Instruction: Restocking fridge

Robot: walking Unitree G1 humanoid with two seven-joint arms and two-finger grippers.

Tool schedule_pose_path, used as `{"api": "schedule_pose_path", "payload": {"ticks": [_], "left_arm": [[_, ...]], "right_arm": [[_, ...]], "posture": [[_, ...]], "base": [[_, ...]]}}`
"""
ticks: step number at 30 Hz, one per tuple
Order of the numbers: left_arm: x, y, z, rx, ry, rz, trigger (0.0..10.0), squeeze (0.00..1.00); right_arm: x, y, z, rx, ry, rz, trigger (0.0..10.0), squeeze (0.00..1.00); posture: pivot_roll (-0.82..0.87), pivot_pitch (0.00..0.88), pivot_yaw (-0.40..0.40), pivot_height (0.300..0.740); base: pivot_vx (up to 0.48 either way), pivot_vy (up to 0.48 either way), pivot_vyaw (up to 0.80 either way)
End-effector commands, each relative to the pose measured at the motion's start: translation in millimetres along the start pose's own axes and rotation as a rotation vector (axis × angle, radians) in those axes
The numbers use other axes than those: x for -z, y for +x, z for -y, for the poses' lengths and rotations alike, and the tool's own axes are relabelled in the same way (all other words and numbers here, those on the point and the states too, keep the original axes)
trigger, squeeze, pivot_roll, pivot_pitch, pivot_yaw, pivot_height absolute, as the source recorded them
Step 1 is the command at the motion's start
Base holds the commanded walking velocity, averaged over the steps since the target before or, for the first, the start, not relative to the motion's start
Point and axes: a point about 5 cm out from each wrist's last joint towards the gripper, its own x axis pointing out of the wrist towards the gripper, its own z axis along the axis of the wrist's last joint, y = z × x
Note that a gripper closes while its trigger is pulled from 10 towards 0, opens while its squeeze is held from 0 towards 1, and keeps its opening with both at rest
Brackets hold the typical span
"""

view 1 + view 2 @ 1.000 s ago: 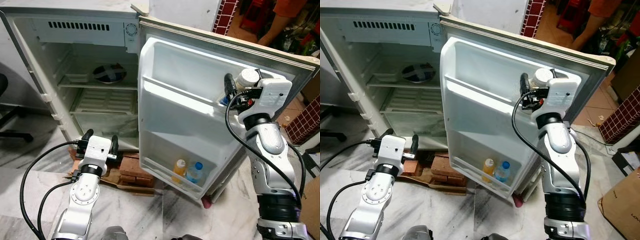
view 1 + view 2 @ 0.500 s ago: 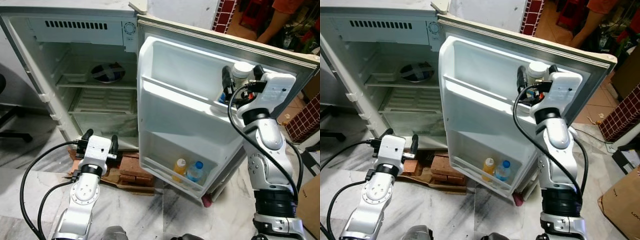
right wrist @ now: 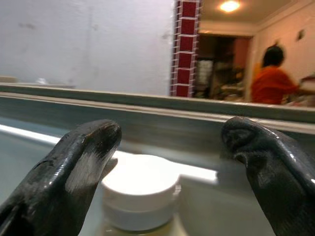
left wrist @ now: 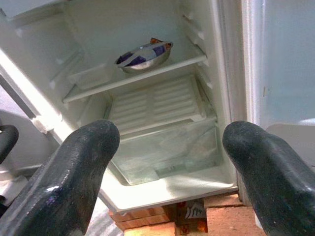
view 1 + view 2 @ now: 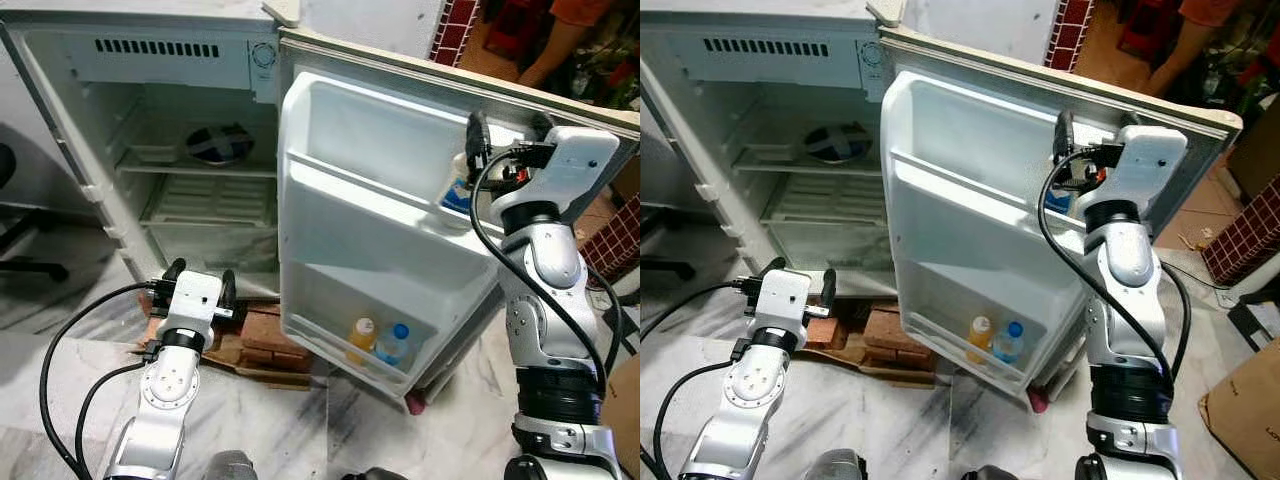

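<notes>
The left gripper hangs low by the bricks under the open fridge, fingers spread and holding nothing. Across on the door, a white-capped bottle stands in the upper door shelf. The right gripper sits just above the bottle, fingers spread, cap between them. If a finger catches the cap, the bottle could tip against the rail. A second ago the bottle was pinched higher up; now it is down in the shelf and released.
</notes>
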Motion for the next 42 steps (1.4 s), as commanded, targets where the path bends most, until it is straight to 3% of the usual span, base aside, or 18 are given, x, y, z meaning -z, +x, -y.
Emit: {"api": "schedule_pose_path", "payload": {"ticks": [1, 4, 10, 11, 12, 13, 14, 15, 26, 42], "left_arm": [[2, 0.6, -0.4, -0.007, 0.004, -0.013, 10.0, 0.00], [2, 1.0, -0.6, -0.004, 0.006, -0.014, 10.0, 0.00], [2, 2.2, -0.7, 0.004, 0.011, -0.014, 10.0, 0.00], [2, 2.4, -0.9, 0.004, 0.011, -0.015, 10.0, 0.00], [2, 2.6, -0.9, 0.004, 0.011, -0.016, 10.0, 0.00], [2, 2.8, -1.0, 0.005, 0.012, -0.017, 10.0, 0.00], [2, 2.8, -1.0, 0.005, 0.012, -0.017, 10.0, 0.00], [3, 2.7, -0.1, 0.008, 0.012, -0.018, 10.0, 0.00], [2, 6.2, -1.7, 0.011, 0.020, -0.015, 10.0, 0.00], [1, 8.7, -1.0, 0.013, 0.021, -0.009, 10.0, 0.00]], "right_arm": [[-9, -2.6, 29.5, 0.140, -0.059, 0.044, 10.0, 1.00], [-3, -6.0, 27.9, 0.111, -0.030, 0.022, 10.0, 1.00], [-8, -11.5, 3.0, -0.066, 0.080, 0.044, 10.0, 1.00], [-9, -14.0, -0.4, -0.086, 0.098, 0.045, 10.0, 0.88], [-10, -16.2, -3.4, -0.101, 0.111, 0.051, 10.0, 0.64], [-11, -17.9, -5.7, -0.107, 0.115, 0.055, 10.0, 0.12], [-11, -17.9, -5.7, -0.107, 0.115, 0.055, 10.0, 0.12], [-12, -18.7, -8.1, -0.102, 0.123, 0.059, 10.0, 0.00], [-29, -7.1, -14.1, -0.093, 0.147, 0.132, 10.0, 0.00], [-22, -5.1, 8.2, 0.038, -0.004, 0.119, 10.0, 0.00]], "posture": [[0.11, 0.046, -0.054, 0.740], [0.10, 0.044, -0.049, 0.740], [0.10, 0.045, -0.047, 0.740], [0.10, 0.045, -0.046, 0.740], [0.10, 0.045, -0.046, 0.740], [0.10, 0.046, -0.044, 0.740], [0.10, 0.046, -0.044, 0.740], [0.10, 0.044, -0.042, 0.740], [0.11, 0.032, -0.038, 0.740], [0.10, 0.025, -0.035, 0.740]], "base": [[0.000, 0.000, 0.00], [0.000, 0.000, 0.00], [0.000, 0.000, 0.00], [0.000, 0.000, 0.00], [0.000, 0.000, 0.00], [0.000, 0.000, 0.00], [0.000, 0.000, 0.00], [0.000, 0.000, 0.00], [-0.238, 0.000, 0.00], [-0.281, 0.000, 0.00]]}}
